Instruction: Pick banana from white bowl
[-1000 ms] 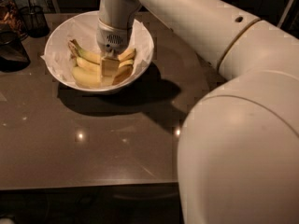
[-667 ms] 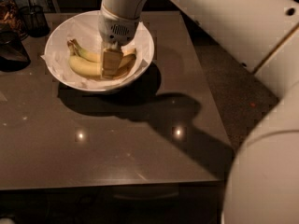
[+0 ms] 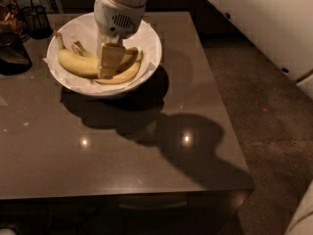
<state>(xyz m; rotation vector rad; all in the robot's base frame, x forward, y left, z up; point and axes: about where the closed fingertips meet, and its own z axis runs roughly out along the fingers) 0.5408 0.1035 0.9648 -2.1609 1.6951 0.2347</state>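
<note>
The white bowl stands at the back left of the dark table, lined with crumpled white paper. Two or three yellow bananas are in or just above it: one long banana on the left with its stem toward the back, and another curving along the front right. My gripper hangs tilted from the white wrist over the middle of the bowl, above the other bananas and covering where they meet. The long left banana is held in my gripper, lifted off the rest.
Dark glass containers stand left of the bowl at the table's back left edge. The brown table top stretches toward me. Carpeted floor lies to the right, under a white arm segment.
The large arm segments that filled the right foreground have swung up and away. The gripper has risen, and the long left banana has moved up and to the left with it.
</note>
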